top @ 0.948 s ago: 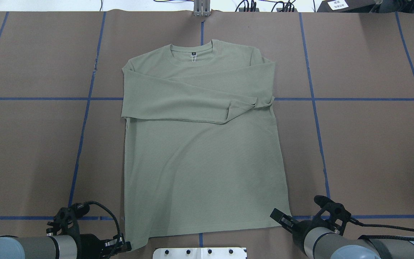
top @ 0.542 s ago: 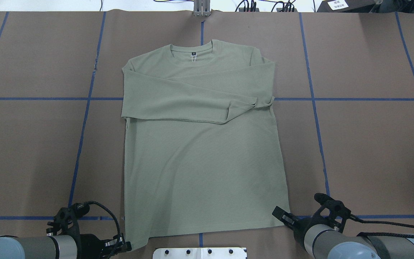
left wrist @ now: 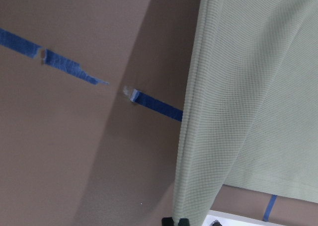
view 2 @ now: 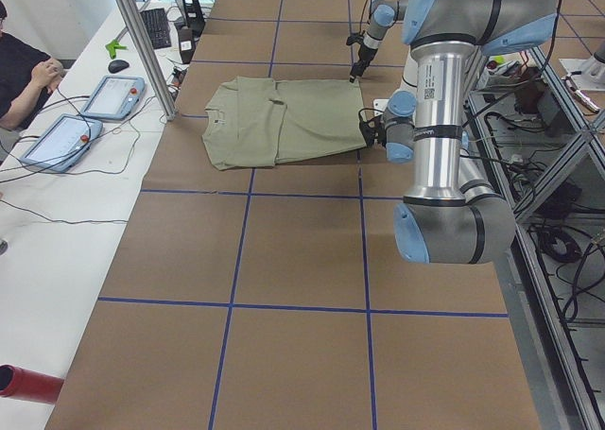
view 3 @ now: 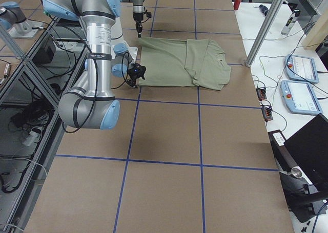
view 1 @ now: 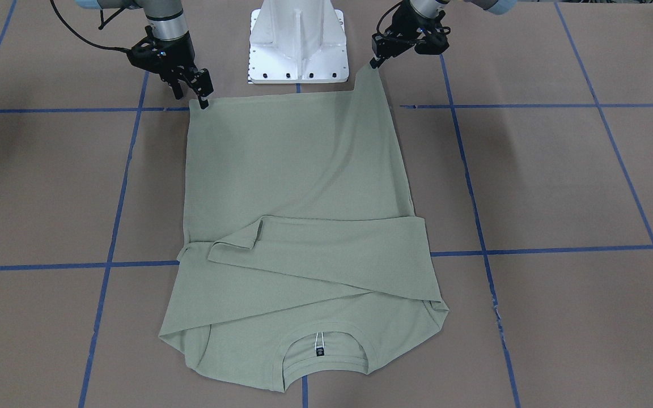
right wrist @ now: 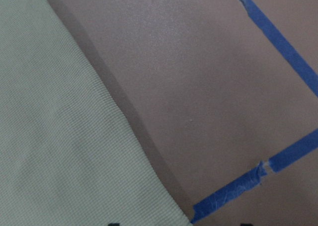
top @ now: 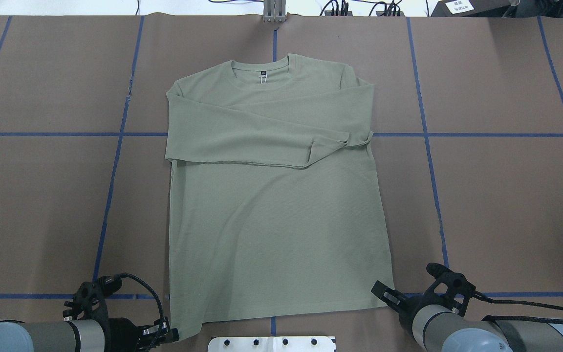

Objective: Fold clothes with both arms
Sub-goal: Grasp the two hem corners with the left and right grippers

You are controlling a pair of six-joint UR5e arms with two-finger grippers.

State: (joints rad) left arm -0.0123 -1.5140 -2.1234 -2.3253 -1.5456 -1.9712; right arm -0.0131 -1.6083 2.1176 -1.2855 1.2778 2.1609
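Observation:
The pale green shirt (top: 271, 220) lies flat on the brown table, neckline far from the robot and both sleeves folded across the chest. My left gripper (top: 173, 335) is shut on the near-left hem corner. In the front-facing view that gripper (view 1: 373, 62) holds the corner a little above the table. The left wrist view shows the shirt (left wrist: 258, 87) hanging from the pinched fingertips. My right gripper (top: 378, 289) is low at the other hem corner (view 1: 191, 103). In the right wrist view its fingertips stand apart at the bottom edge with the shirt (right wrist: 59, 136) corner between them.
The white base pedestal (view 1: 298, 39) stands just behind the hem, between the two arms. Blue tape lines (top: 115, 161) grid the brown table cover. A metal post (top: 274, 12) sits at the far edge. A seated person (view 2: 24, 71) and tablets (view 2: 109, 94) are beyond the table.
The right arm has shifted slightly rightward and lower beside its hem corner. The left gripper and the shirt look the same.

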